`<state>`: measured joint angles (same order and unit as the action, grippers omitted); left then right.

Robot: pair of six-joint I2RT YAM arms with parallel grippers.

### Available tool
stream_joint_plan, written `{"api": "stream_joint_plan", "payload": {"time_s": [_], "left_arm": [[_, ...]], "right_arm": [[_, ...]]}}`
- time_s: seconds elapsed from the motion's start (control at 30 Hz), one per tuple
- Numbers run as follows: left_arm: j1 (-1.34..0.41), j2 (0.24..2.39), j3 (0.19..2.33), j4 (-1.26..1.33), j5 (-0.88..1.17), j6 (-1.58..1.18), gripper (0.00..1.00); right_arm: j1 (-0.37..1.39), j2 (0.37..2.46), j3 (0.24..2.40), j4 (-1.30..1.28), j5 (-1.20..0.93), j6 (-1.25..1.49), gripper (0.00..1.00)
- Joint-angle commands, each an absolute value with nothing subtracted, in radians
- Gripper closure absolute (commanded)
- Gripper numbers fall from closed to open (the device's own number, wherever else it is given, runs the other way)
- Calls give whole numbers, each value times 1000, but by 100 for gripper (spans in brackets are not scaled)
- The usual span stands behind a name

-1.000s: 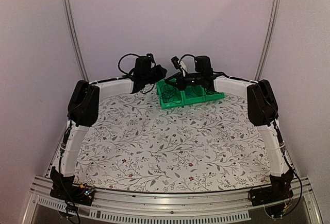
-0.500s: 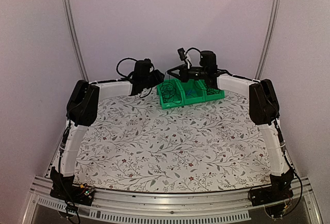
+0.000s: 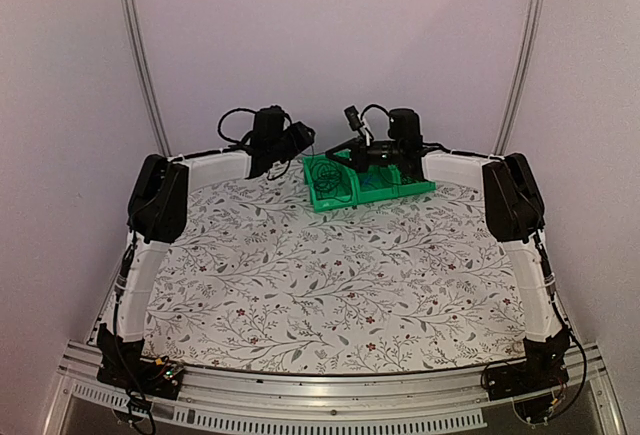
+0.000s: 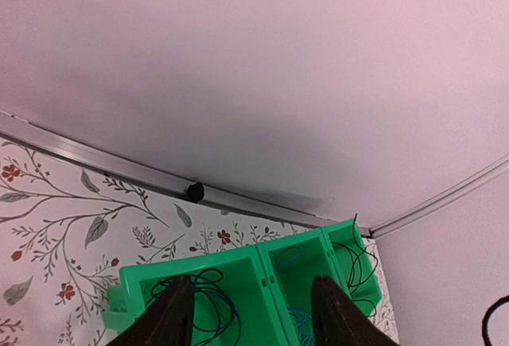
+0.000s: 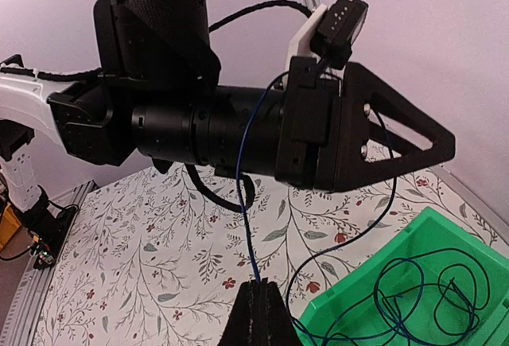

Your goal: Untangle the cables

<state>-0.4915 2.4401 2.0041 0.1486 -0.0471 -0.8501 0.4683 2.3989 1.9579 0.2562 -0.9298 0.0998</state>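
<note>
A green three-compartment bin [image 3: 370, 187] stands at the back of the table. In the left wrist view, thin dark cables [image 4: 208, 302] loop in its left compartment, a blue one [image 4: 301, 318] lies in the middle one, and black ones [image 4: 359, 265] in the right one. My left gripper [image 4: 253, 281] hovers over the bin, open, with nothing between its fingers. My right gripper [image 5: 258, 285] is shut on a thin blue cable [image 5: 246, 235] that rises in a slack loop over the left gripper [image 5: 398, 143]. More loops [image 5: 421, 290] trail into the bin [image 5: 469, 239].
A floral cloth [image 3: 330, 275] covers the table. A white raised rim [image 3: 215, 167] and a metal rail [image 4: 103, 163] run along the back, close behind the bin. Both arms [image 3: 275, 140] crowd the back centre, with the pink wall just beyond.
My left gripper's fingers have spread apart and it has drawn slightly back to the left. My right gripper has lifted a little over the bin with the blue cable.
</note>
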Motion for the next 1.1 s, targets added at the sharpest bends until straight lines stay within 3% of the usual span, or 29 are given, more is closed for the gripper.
{"api": "stream_joint_plan", "payload": {"time_s": [0.0, 0.17, 0.3, 0.6, 0.9, 0.97, 1.03, 1.07], "left_arm": [[-486, 2478, 2084, 177, -33, -885, 47], [-496, 2498, 2097, 100, -51, -851, 55], [-505, 2481, 2048, 78, -55, -815, 55], [-527, 2427, 2018, -26, -53, -751, 50], [-538, 2327, 1896, -20, 4, -718, 39], [-538, 2274, 1834, 81, 50, -707, 30], [-537, 2237, 1783, 157, 95, -683, 2], [-536, 2223, 1772, 172, 110, -674, 1]], "right_arm": [[463, 2370, 1936, 191, -921, 31, 100], [463, 2349, 1934, 236, -980, 51, 100], [462, 2314, 1936, 326, -1020, 95, 100], [423, 2377, 2014, 460, -837, 249, 100], [422, 2449, 2050, 423, -637, 161, 100], [423, 2462, 2048, 411, -590, 144, 100], [423, 2476, 2046, 399, -568, 123, 100], [423, 2483, 2046, 392, -562, 107, 100]]}}
